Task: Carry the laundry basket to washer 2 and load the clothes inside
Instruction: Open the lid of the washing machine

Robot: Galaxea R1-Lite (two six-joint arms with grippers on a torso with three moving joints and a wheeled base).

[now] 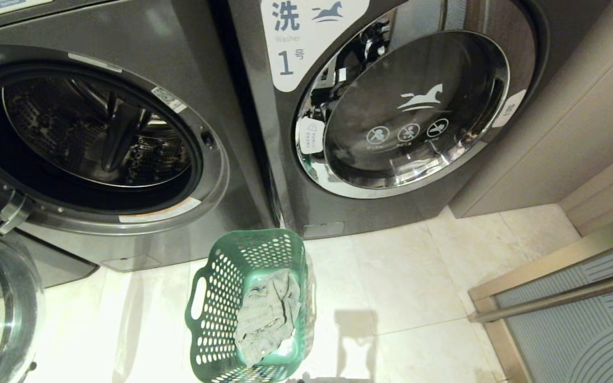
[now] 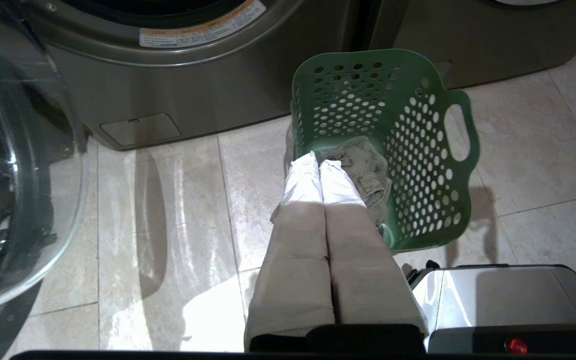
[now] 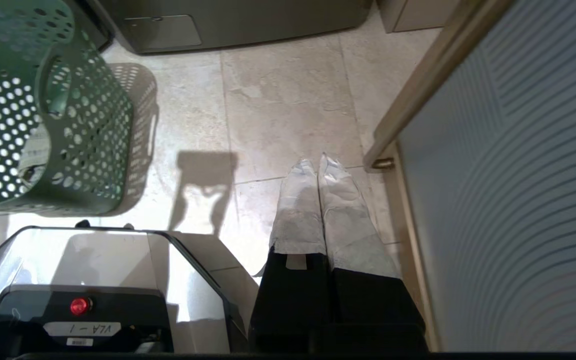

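The green laundry basket (image 1: pixel 216 298) stands upright on the tiled floor before the gap between two grey washers. The clothes (image 1: pixel 266 314), a crumpled grey-green bundle, lie inside it. The left machine (image 1: pixel 179 42) has its round door (image 1: pixel 3 303) swung open and its drum bare; its numeral is out of frame, so I take it for washer 2. Neither arm shows in the head view. My left gripper (image 2: pixel 319 161) hangs shut and empty on the robot's side of the basket (image 2: pixel 418 150). My right gripper (image 3: pixel 316 162) is shut over bare floor, right of the basket (image 3: pixel 83 125).
The right machine (image 1: pixel 413 106), labelled 1, has its chrome-rimmed door closed. A ribbed glass panel in a brass frame (image 1: pixel 578 298) stands close on the right, beside my right gripper. My own base (image 3: pixel 93 265) sits just behind the basket.
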